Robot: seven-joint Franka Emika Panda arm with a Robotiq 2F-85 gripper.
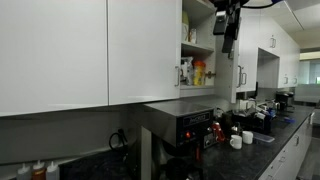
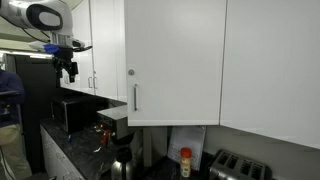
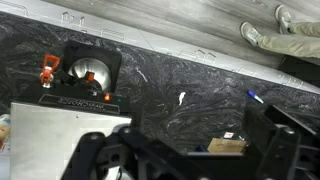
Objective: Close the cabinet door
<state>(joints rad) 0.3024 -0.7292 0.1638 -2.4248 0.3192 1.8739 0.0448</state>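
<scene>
Kitchen wall cabinets: tall narrow white flat-panel cabinet door [image 2: 175,60] looks swung out, black gripper [image 2: 70,68] well apart, jaws spread, empty. Light, stiff, hinged panel; I'd push near slim silver bar handle [image 2: 135,97].

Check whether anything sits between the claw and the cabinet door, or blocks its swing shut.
Nothing visible. In an exterior view only open air lies between the claw and the door. The shelf bottles appear to sit inside the cabinet, clear of its swing; depth is hard to judge.
</scene>
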